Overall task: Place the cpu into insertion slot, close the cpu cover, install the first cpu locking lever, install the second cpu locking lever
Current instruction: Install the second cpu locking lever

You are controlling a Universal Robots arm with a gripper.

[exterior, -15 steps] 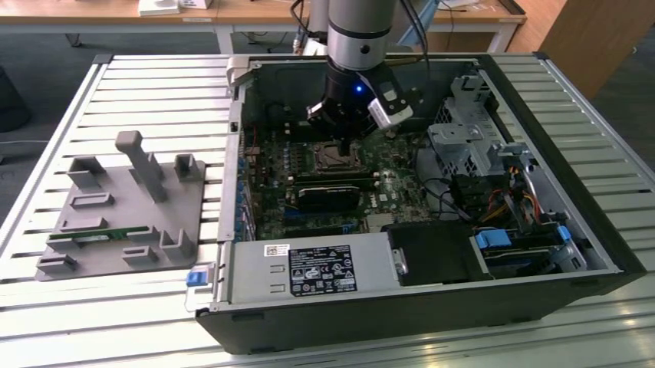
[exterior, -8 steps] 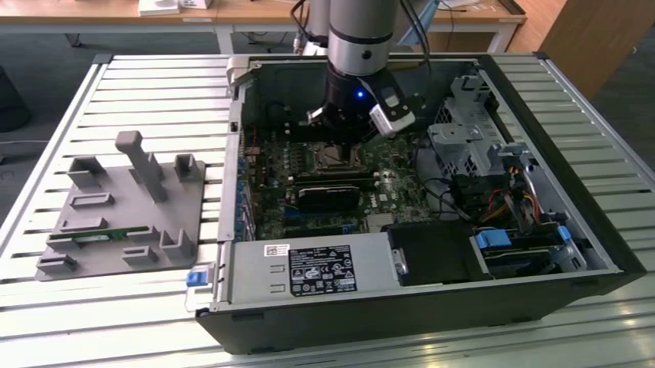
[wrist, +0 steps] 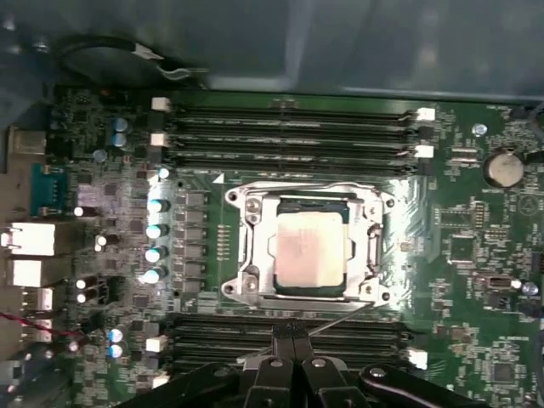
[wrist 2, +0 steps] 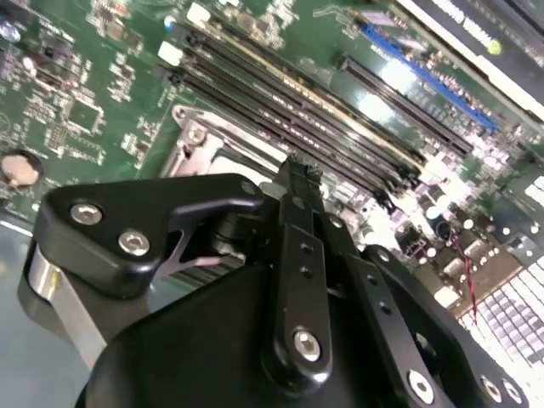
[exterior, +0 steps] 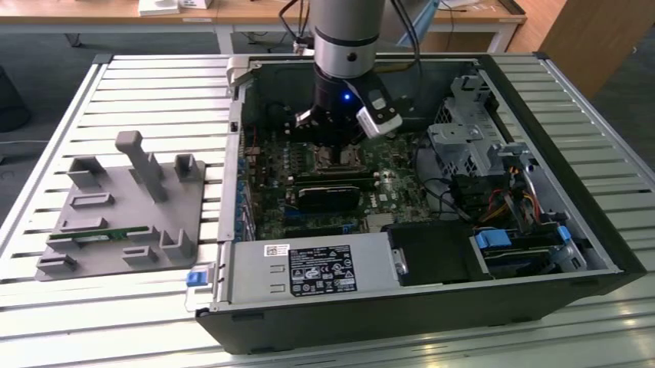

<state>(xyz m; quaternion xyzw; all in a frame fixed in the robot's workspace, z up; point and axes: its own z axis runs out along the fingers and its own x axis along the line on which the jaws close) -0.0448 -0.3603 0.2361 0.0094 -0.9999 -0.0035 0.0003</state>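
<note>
Sitting in the one insertion slot [wrist: 255, 255] is a single cpu [wrist: 310, 257], pale silvery-beige and square, framed by one cpu cover [wrist: 310, 192]. One gripper [wrist: 293, 340], fingers pressed together empty, hovers beside.

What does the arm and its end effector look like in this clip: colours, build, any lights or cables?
The arm is a silver-grey cylinder with a darker joint band, black below, carrying a small blue light and a white box-shaped attachment; dark cables run beside it. In the second wrist view the end effector is matte black, built from flat linkage bars joined by silver screws and pins, with a polished metal collar at its base.
</note>
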